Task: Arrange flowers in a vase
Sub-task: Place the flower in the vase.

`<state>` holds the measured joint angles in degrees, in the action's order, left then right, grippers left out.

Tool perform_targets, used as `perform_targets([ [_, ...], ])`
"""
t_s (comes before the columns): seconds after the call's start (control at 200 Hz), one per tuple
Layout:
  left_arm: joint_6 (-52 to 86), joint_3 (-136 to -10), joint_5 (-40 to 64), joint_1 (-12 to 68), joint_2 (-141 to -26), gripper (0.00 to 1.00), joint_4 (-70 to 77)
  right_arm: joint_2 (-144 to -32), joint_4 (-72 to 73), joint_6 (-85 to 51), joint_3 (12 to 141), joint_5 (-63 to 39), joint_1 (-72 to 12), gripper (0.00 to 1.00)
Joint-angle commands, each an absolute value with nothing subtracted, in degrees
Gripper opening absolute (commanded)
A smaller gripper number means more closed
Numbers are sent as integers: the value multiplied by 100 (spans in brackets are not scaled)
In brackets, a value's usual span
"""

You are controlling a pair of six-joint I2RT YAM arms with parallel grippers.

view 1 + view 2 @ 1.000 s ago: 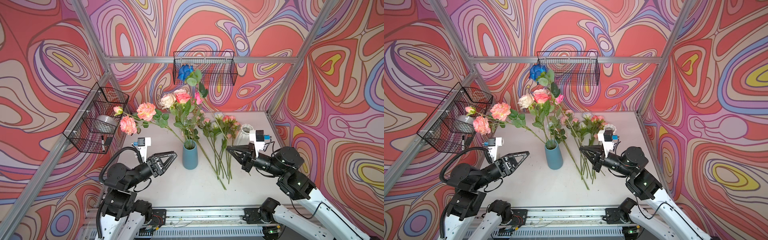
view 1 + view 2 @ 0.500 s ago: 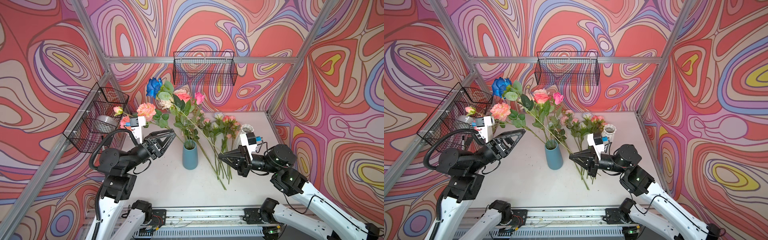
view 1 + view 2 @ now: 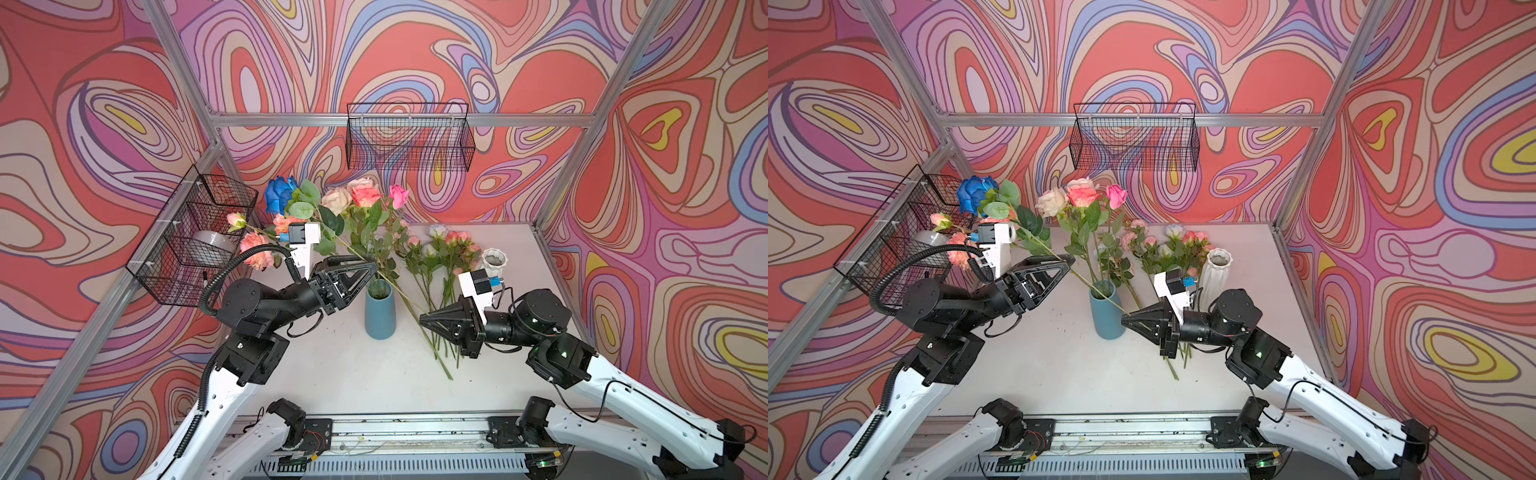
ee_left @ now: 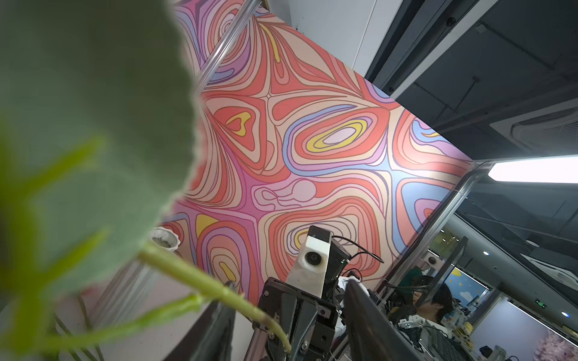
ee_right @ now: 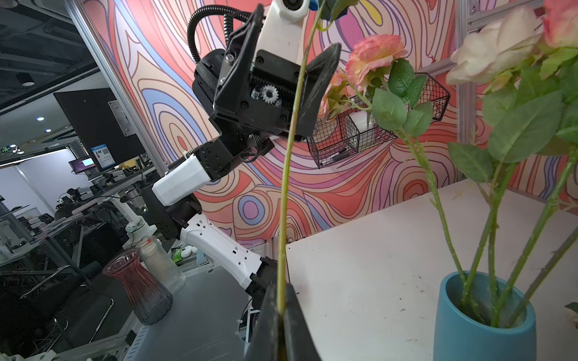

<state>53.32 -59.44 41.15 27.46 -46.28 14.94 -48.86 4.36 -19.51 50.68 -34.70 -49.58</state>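
A teal vase stood upright near the table's middle. It held a cream rose, a coral rose and a pink rosebud standing tall, plus peach peonies leaning out toward the left edge. A deep blue rose hung slanted in the air beside the vase, its stem end pinched in the right gripper, bloom up toward the back-left corner. Loose flowers, pink, cream and pale blue, lay right of the vase, heads toward the back edge, stems toward the front.
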Motion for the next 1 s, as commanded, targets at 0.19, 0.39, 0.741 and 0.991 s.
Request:
perform_targets([
  [0.19, 4613, -6591, 3884, 2785, -4693, 3, 701, -4791, 522, -1911, 4914, -3069, -5053, 0],
  [0.39, 3626, -7450, 3501, 2778, -4842, 0, -826, -4541, 3, -1770, 4895, -2506, -5054, 44],
  [0.741, 2249, -9704, 2453, 2782, -5900, 0, -3450, -3869, -811, -1560, 4771, -1493, -5052, 46],
  [0.991, 1581, -10592, 1367, 2779, -6286, 0, -4333, -3720, -970, -1503, 4771, -1331, -5054, 43],
])
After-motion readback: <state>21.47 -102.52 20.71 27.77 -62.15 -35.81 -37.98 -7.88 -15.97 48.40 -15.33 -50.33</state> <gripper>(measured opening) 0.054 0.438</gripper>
